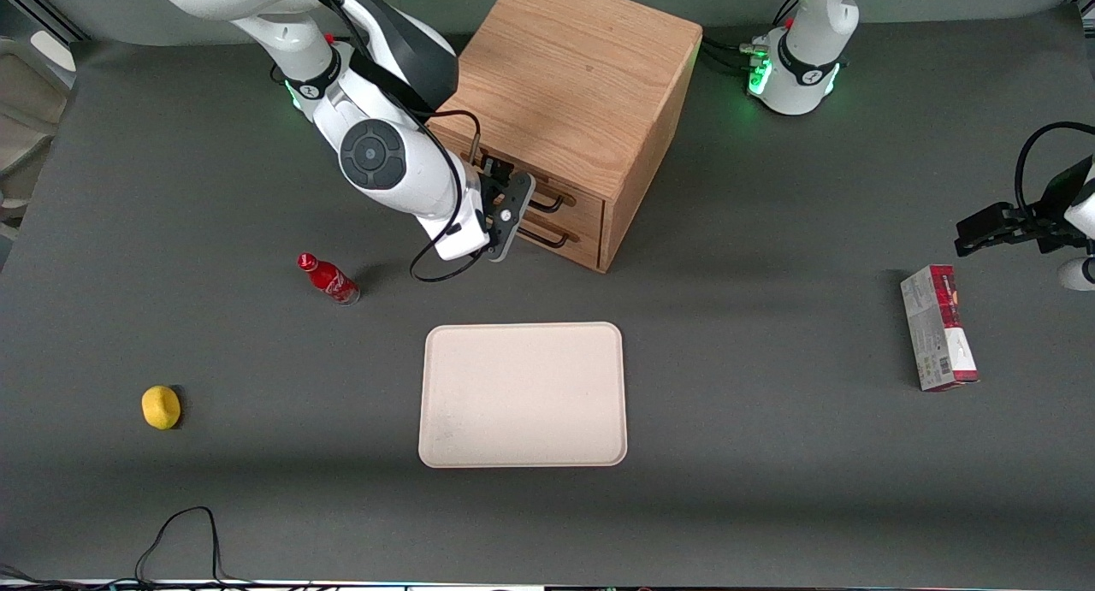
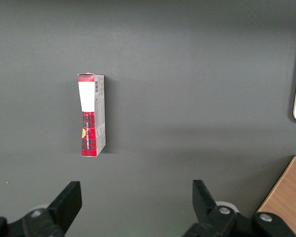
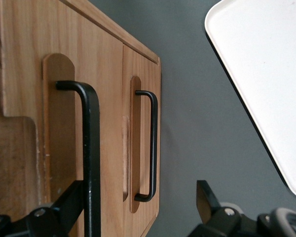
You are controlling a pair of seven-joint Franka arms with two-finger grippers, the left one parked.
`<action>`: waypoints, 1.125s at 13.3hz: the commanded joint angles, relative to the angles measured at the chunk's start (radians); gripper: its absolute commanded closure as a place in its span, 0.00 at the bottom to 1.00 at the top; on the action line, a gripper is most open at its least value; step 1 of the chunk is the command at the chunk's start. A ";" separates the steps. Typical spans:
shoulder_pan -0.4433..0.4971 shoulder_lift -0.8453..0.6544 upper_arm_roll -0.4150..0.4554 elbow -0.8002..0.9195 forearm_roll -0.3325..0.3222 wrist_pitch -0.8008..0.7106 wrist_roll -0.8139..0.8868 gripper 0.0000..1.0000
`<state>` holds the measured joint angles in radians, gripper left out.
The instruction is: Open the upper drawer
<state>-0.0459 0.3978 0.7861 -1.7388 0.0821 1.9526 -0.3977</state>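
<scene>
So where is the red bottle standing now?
In the front view the red bottle stands on the table toward the working arm's end, nearer the camera than the wooden cabinet, between the claw and the yellow lemon.

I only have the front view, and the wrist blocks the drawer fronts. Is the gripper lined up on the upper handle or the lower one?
Observer: The upper one. The right wrist view shows the gripper open at the cabinet front, with the upper drawer's handle running between its fingers.
Operator: Is the bar centred in the gap?
Observer: No. It sits close beside one finger, and the second finger stands well clear of it.
Operator: And the lower handle?
Observer: The lower drawer's handle is ungripped.
</scene>
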 commanded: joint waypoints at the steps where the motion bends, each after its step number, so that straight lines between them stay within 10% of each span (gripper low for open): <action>1: 0.003 0.010 -0.005 -0.007 0.007 0.038 -0.030 0.00; 8: -0.015 0.128 -0.016 0.100 -0.172 0.040 -0.030 0.00; 15: -0.020 0.203 -0.117 0.289 -0.217 0.023 -0.059 0.00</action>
<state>-0.0692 0.5738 0.6930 -1.5205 -0.1159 1.9992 -0.4321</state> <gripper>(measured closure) 0.000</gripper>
